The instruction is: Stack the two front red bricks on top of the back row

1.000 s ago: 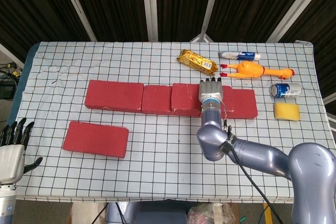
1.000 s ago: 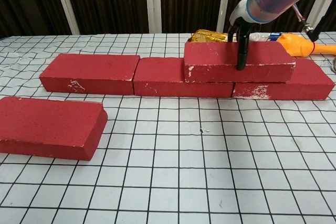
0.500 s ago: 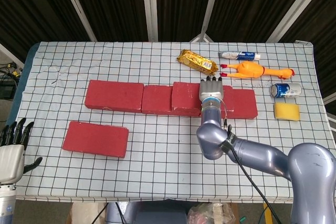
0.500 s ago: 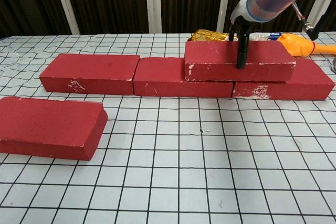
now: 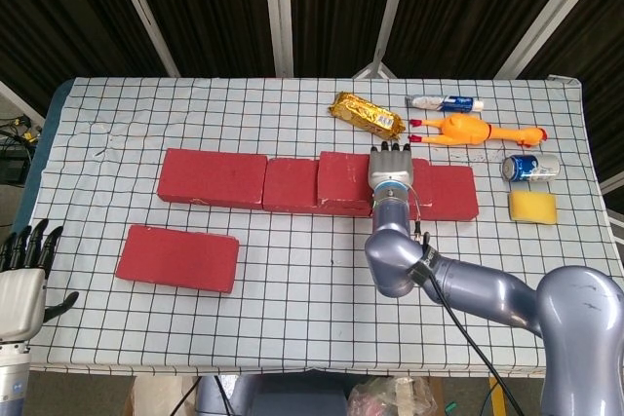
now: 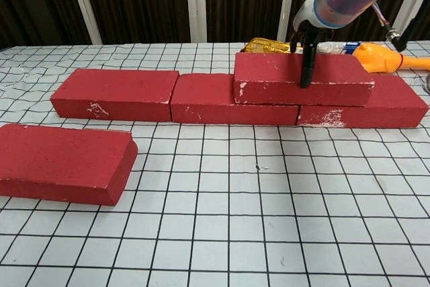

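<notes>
Three red bricks form the back row. A further red brick lies on top of the row, over the joint between the middle and right bricks. My right hand grips this top brick, thumb down its front face and fingers behind it. One more red brick lies flat at the front left. My left hand hangs off the table's lower left corner, fingers spread and holding nothing.
Behind the row lie a gold snack packet, a white tube and a rubber chicken. A blue can and a yellow sponge sit at the right edge.
The top brick has shifted slightly to the left along the row, still in my right hand. The left hand has not moved.
</notes>
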You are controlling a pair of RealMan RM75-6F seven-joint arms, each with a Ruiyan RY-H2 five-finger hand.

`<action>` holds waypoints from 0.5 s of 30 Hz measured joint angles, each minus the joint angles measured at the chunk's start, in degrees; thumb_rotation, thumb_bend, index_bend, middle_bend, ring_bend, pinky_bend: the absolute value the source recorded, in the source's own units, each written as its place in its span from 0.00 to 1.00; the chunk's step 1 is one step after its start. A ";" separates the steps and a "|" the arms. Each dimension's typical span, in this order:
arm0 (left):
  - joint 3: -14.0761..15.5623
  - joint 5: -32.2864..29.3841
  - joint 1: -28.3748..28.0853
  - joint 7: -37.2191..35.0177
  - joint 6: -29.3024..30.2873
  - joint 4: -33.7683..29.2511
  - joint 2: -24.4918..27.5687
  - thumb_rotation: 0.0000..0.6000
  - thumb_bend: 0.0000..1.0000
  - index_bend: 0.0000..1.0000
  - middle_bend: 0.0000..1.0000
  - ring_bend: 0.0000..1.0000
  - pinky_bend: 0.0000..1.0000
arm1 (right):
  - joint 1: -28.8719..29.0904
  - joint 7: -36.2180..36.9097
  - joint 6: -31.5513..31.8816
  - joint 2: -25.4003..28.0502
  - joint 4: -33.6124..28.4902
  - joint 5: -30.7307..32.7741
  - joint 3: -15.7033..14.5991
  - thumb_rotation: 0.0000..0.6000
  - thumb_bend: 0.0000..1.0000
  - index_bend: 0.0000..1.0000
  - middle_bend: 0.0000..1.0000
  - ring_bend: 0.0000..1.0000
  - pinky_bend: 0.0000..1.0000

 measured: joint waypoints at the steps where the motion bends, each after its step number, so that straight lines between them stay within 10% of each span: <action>1: 0.01 -0.01 0.00 0.00 -0.01 0.00 0.01 1.00 0.00 0.11 0.00 0.00 0.03 | 0.00 0.02 0.04 -0.07 0.12 -0.06 0.05 1.00 0.19 0.12 0.00 0.00 0.00; 15: -0.03 -0.12 -0.02 -0.06 -0.01 0.08 0.01 1.00 0.00 0.11 0.00 0.00 0.03 | -0.02 -0.56 0.75 0.09 -0.50 0.26 1.12 1.00 0.19 0.05 0.00 0.00 0.00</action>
